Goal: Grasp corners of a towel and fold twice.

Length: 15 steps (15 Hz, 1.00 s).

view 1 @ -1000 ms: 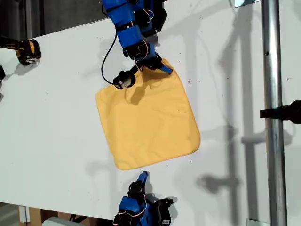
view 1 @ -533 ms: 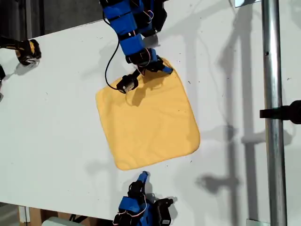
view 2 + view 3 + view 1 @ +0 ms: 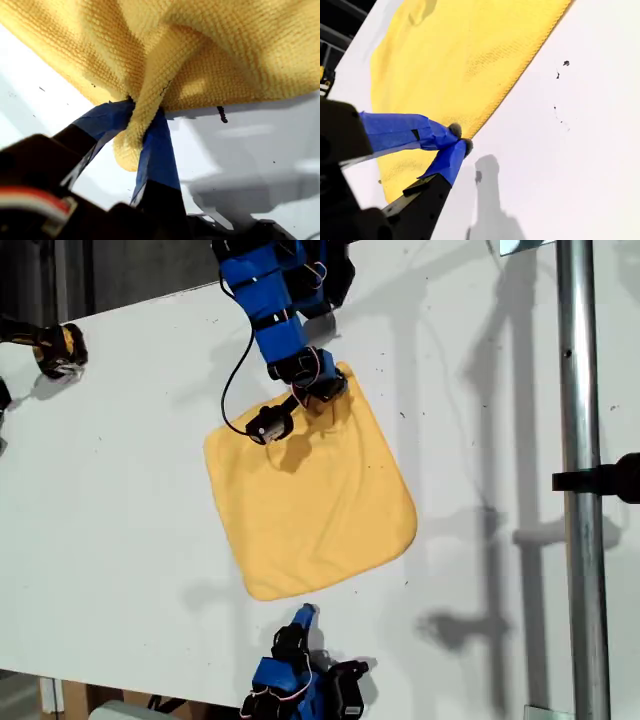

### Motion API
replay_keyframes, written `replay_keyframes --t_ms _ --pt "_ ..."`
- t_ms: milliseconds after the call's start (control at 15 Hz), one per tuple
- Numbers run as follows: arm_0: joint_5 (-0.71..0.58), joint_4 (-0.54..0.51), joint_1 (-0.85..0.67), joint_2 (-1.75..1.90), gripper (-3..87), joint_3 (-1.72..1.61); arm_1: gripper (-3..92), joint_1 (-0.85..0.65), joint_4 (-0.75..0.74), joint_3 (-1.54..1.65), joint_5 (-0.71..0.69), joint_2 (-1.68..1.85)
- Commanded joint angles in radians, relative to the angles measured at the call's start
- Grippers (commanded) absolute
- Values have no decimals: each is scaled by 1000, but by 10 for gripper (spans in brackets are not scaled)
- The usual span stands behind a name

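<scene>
My first tool (image 3: 142,135) is clamped on one of the corners (image 3: 131,150) of the towel (image 3: 310,495); to fold well it should hold that pinch and carry the corner low toward the opposite edge. My second tool (image 3: 459,139) sits pinched shut, holding nothing, at the towel's near hem. The plain yellow-orange cloth lies mostly flat mid-surface (image 3: 130,500), bunched where gripped.

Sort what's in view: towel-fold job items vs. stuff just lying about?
Job:
- towel, yellow-orange, flat on the white table
- its corner, pinched in my first gripper
- my second gripper, shut, empty, at the towel's edge

Lying about:
- metal pole with black clamp
- black-and-yellow object
</scene>
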State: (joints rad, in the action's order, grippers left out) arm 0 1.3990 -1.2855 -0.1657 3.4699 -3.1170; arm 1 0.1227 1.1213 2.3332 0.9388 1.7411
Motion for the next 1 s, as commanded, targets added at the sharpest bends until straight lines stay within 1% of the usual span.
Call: replay_keyframes --t_ms 0,200,333,467,600,933 --pt "35 5 -2 5 -14 3 -1 -11 -9 -26 3 2" --pt "66 20 14 -9 -15 109 -1 0 -11 -26 3 2" --pt "57 8 18 -163 -15 273 -1 5 -14 -26 3 -2" --pt "38 40 57 -428 -15 483 -1 8 -15 -26 3 -2" --pt "-2 48 115 -716 -15 721 -1 8 -15 -26 2 -2" --pt "-123 15 311 -1397 -15 1364 -1 11 -17 -26 -3 -2"
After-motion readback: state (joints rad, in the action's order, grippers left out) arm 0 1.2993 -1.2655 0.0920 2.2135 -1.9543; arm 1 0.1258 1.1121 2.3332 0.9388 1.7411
